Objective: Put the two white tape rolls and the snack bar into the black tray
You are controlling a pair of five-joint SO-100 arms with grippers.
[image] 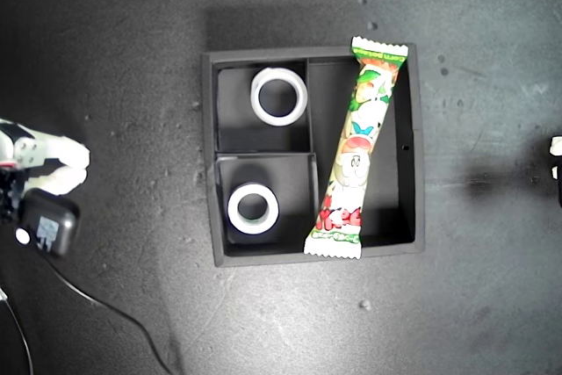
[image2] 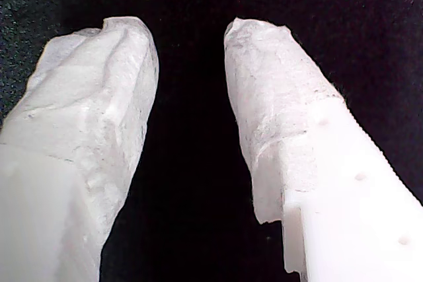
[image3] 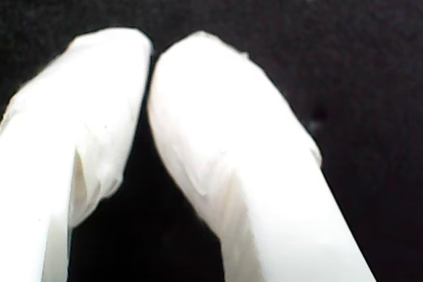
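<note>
Dark, speckled tabletop [image: 105, 59] filled the exterior view, and the black tray [image: 418, 147] sat in the middle of it. Low walls cut the tray into two small boxes on the exterior view's left and one long box on the exterior view's right.

One white tape roll [image: 279, 96] lay flat in the small box toward the top of the exterior view. Its round hole showed the black floor under it. A second white tape roll [image: 253, 208] lay flat in the small box toward the bottom of that view — its inner ring looked a bit green. Neither roll touched the other, since a wall stood between them.

The snack bar [image: 357, 148] lay in the long box, slanted. Its top crimped end rested on the tray's far wall, and its bottom crimped end rested on the near wall.

An arm [image: 39, 191] with white fingers and a black block showed at the exterior view's left edge, well apart from the tray. A tiny bit of another arm [image: 556, 160] peeked in at the exterior view's right edge. I could not tell which arm was which.

My first gripper [image2: 190, 37] had its white fingers spread with a clear gap and nothing between them — only dark tabletop below. My second gripper [image3: 151, 51] had its two white tips pressed together, holding nothing.
</note>
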